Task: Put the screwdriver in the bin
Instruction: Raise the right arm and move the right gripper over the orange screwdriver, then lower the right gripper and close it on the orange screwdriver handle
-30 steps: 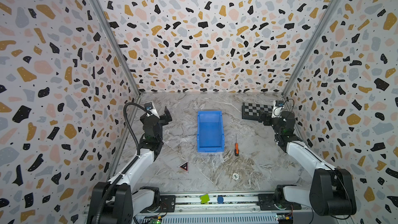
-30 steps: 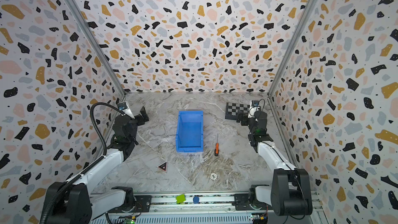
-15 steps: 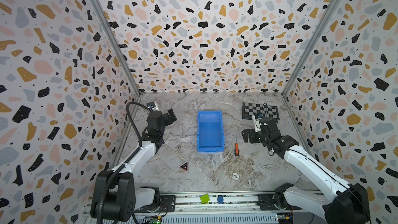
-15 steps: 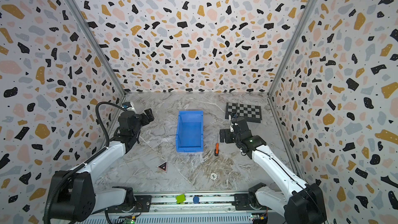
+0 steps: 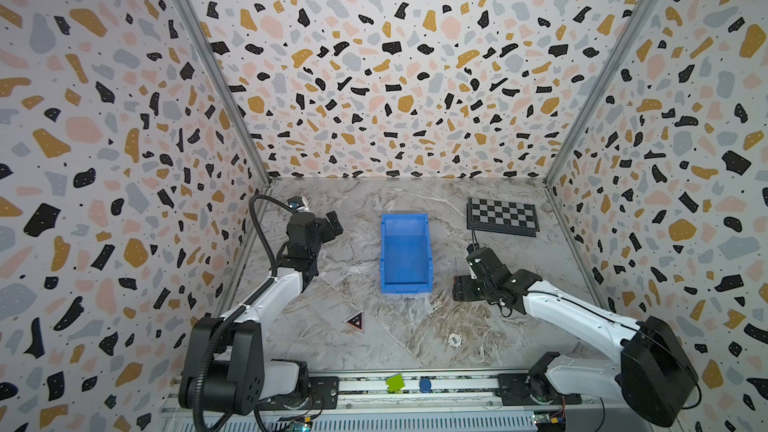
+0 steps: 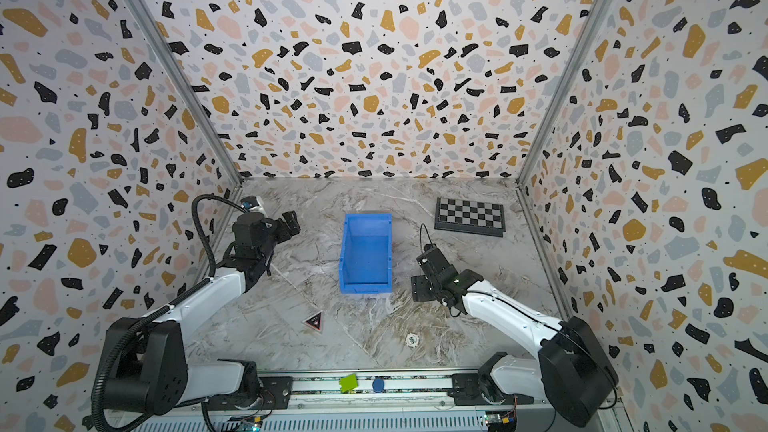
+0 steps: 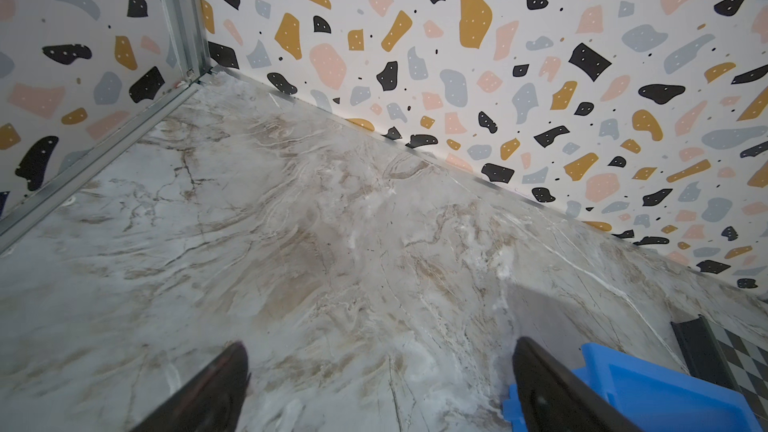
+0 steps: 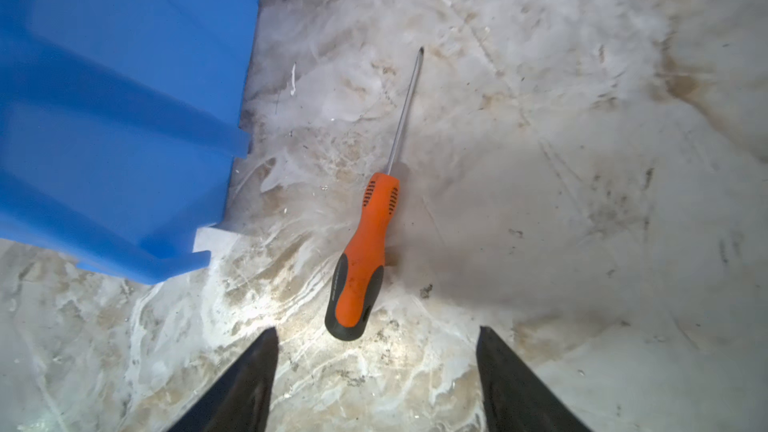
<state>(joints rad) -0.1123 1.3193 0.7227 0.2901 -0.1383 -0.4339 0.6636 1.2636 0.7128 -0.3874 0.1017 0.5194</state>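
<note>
**Right gripper low over the screwdriver**

Starting with the left gripper point(image 7: 380, 349): hovering above bare marble table point(image 7: 291, 222), left of the bin point(image 5: 405, 288) and apart from it, jaws spread wide, gripping nothing. On to the bin at centre: bright blue, upright, lower lip facing the arm bases. Just right of its near corner, flat on the table, lies the screwdriver point(image 8: 361, 259), clear of the bin wall, shaft pointing away. Hidden beneath the right gripper point(image 8: 376, 332) in both top views. Jaws there apart, black end cap between the fingertips with gaps on both sides, clamping nothing. Far right at the back: a chequered board point(image 5: 503, 218), lying flat.
</note>
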